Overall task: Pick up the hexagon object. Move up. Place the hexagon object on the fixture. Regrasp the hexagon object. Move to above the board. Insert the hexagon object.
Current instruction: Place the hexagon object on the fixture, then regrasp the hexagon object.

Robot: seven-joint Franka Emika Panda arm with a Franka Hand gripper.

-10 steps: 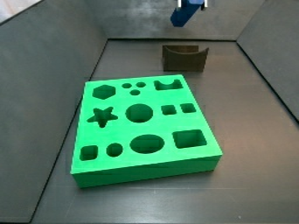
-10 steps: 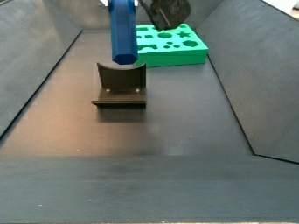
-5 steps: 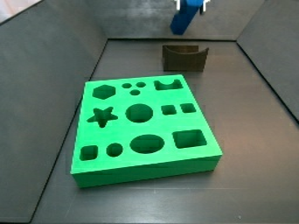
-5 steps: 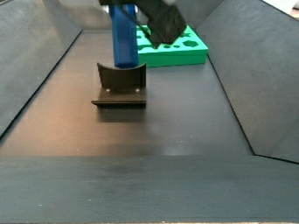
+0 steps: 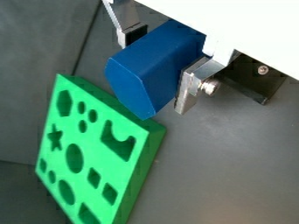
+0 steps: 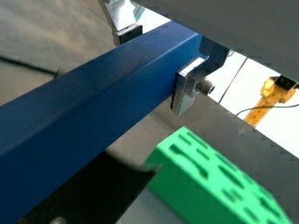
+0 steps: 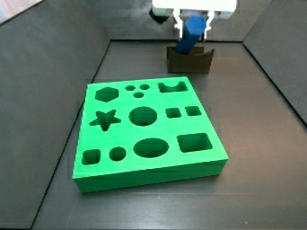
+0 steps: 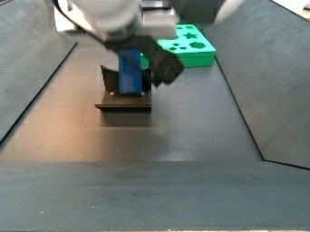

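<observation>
My gripper (image 7: 192, 18) is shut on the hexagon object (image 7: 188, 38), a long blue peg. It hangs down from the fingers, steeply tilted. Its lower end is at the curved notch of the fixture (image 7: 189, 61). I cannot tell whether they touch. In a side view the gripper (image 8: 121, 23) and arm hide the peg's top, and the peg (image 8: 130, 72) stands in front of the fixture (image 8: 123, 98). In both wrist views the silver fingers clamp the peg (image 5: 149, 68) (image 6: 93, 96) on two sides. The green board (image 7: 171, 130) lies nearer the front of the floor.
The board also shows behind the fixture in a side view (image 8: 194, 56) and in both wrist views (image 5: 131, 162) (image 6: 222, 184). Dark sloping walls (image 7: 270, 81) close in the grey floor on both sides.
The gripper has come down with the blue peg, from high above the fixture to the fixture's notch. The board and fixture have not moved.
</observation>
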